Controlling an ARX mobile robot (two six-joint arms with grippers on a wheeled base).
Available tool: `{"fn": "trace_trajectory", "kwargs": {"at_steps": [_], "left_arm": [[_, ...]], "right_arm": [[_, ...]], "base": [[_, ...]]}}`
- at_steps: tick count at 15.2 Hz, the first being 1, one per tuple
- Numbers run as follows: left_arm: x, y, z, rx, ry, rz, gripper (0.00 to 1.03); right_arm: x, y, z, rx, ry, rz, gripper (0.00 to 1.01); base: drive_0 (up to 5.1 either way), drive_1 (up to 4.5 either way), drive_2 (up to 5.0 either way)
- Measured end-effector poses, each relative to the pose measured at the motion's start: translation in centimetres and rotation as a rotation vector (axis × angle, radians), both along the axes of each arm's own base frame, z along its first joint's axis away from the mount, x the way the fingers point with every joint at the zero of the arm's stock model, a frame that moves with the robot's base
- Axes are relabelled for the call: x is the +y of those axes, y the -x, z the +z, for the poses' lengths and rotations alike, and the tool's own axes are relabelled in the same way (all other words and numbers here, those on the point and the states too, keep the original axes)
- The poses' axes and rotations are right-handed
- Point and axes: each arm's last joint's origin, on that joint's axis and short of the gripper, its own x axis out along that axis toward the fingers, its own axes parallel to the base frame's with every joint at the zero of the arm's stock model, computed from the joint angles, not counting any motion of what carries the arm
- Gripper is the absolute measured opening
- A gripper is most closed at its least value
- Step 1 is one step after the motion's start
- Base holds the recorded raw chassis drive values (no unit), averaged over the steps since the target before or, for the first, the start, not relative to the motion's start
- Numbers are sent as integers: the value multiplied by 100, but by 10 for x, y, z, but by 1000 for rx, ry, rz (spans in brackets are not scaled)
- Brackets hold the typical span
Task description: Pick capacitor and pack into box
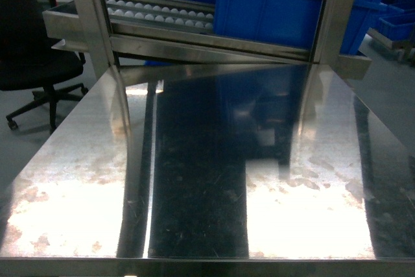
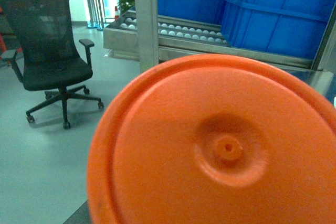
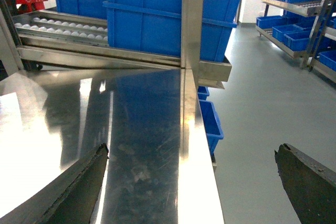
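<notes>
The capacitor (image 2: pixel 220 145) fills most of the left wrist view: its round bright orange end cap faces the camera, very close, with floor behind it. It hides my left gripper's fingers, and it hangs off the table, so the left gripper holds it. My right gripper (image 3: pixel 191 182) is open, its dark fingers (image 3: pixel 79 192) spread wide above the right edge of the steel table (image 3: pixel 147 129), with nothing between them. The box is out of view. Neither gripper shows in the head view.
The steel table (image 1: pixel 207 180) is bare and shiny. Behind it stand steel frame posts (image 1: pixel 91 17), a roller conveyor (image 1: pixel 155 14) and large blue bins (image 1: pixel 279 4). A black office chair (image 2: pixel 50 51) is on the left, and blue bins (image 3: pixel 210 124) sit low by the table's right side.
</notes>
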Motion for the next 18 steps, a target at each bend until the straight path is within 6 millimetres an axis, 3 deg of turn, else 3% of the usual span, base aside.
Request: {"fn": "trace_trajectory", "kwargs": {"at_steps": [18], "left_arm": [[0,0,0,-1,0,0,44]], "right_arm": [[0,0,0,0,0,0,98]], "base": [[0,0,0]]}}
